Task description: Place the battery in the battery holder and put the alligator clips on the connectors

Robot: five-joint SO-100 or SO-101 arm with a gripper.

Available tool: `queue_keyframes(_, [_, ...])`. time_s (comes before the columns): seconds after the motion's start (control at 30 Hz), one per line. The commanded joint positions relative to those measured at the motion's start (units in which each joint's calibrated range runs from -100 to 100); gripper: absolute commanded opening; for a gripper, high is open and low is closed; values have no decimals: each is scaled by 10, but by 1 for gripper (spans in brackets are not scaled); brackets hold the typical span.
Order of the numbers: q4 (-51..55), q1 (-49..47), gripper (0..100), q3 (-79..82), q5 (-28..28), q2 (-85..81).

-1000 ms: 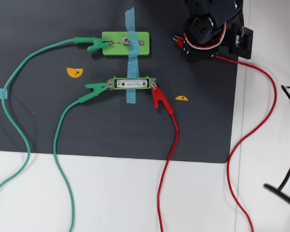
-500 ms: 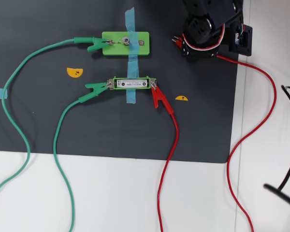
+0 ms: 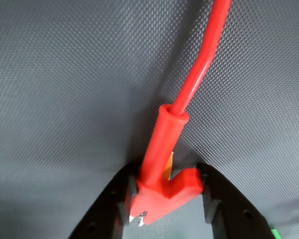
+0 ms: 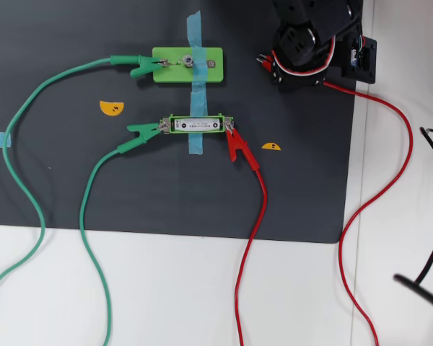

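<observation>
In the wrist view my gripper is shut on a red alligator clip and holds it above the dark mat. Its metal jaws point to the lower left and its red wire runs up. In the overhead view my gripper is at the top right, right of the wide green block. The battery lies in the battery holder. A green clip sits on the holder's left end and a second red clip on its right end. Another green clip is on the block's left connector.
The black mat lies on a white table. Blue tape crosses the block and the holder. Two yellow half-round stickers lie on the mat. Green and red wires trail to the front edge; black cables lie at the right.
</observation>
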Motion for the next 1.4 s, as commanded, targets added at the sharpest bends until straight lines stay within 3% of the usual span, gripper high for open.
queue_keyframes(0.0, [7, 12, 1, 5, 3, 5])
queue_keyframes(0.57, [7, 21, 1, 0, 3, 5])
queue_keyframes(0.8, [47, 43, 1, -2, 27, 1])
queue_keyframes(1.0, [65, 62, 1, 5, 34, -79])
queue_keyframes(1.37, [76, 11, 1, 7, 34, -96])
